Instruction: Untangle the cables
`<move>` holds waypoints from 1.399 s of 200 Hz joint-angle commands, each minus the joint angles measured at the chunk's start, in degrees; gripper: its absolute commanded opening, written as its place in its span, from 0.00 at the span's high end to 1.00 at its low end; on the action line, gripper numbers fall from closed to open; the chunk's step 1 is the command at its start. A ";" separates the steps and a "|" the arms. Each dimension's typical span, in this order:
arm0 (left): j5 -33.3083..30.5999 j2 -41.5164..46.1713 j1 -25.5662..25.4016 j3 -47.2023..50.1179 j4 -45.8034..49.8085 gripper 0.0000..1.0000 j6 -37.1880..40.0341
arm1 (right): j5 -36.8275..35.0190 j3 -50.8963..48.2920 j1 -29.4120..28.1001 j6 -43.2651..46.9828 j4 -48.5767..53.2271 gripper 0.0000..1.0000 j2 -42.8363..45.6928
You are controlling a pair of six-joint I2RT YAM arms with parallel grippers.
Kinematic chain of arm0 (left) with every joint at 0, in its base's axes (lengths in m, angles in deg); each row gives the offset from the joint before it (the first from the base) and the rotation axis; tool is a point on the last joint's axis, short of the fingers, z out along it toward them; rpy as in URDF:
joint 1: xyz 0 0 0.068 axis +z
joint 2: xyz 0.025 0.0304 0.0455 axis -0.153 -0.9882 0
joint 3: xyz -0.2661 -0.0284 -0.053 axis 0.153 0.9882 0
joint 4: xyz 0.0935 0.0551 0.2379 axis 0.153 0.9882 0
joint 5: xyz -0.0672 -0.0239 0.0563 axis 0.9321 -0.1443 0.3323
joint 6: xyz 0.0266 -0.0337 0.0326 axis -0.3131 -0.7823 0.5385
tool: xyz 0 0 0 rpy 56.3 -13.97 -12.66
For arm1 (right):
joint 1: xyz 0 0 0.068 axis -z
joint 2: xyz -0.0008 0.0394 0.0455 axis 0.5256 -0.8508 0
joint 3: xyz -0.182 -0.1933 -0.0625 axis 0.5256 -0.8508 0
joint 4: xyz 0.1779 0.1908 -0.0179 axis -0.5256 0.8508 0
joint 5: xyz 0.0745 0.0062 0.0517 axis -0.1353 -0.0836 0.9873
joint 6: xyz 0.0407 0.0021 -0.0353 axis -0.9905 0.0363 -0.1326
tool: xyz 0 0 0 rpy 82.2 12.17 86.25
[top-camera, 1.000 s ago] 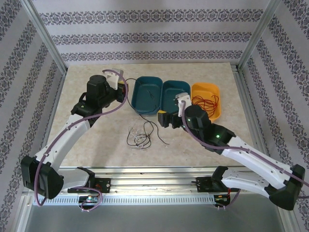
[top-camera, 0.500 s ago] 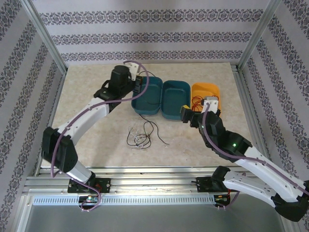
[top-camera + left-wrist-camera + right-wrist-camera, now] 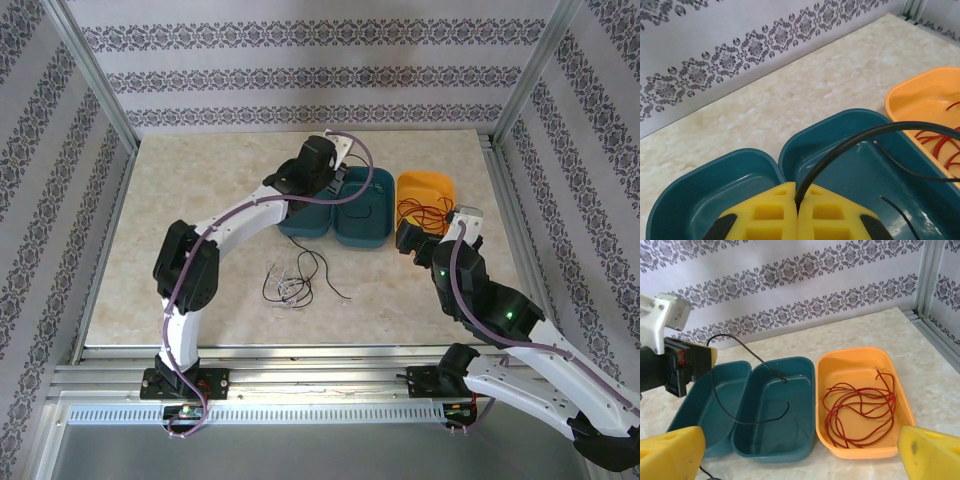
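Black cable (image 3: 860, 135) is arching stiffly from my pinching left claw (image 3: 798, 202), likely springing off the teal tray (image 3: 840, 116) on release; my right claw (image 3: 800, 455) is gaping.

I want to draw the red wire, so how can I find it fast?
Look at the table, where three trays sit in a row. The orange tray is at the right end, beside two teal trays. The red cable lies looped inside it and is the only red strand there. The black cable hangs over a teal tray instead.
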 commanded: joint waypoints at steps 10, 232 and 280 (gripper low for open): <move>-2.46 -2.89 -1.34 -5.27 6.06 1.00 3.63 | -0.02 -0.47 0.93 -1.56 1.28 0.02 -0.53; -2.94 -23.78 -3.49 -35.83 31.96 0.47 5.02 | 8.98 -1.45 6.08 -3.04 1.97 0.02 -2.29; -1.50 -17.81 -3.49 -32.11 29.73 0.29 4.19 | 11.68 -3.98 8.82 -3.03 -0.05 0.01 1.88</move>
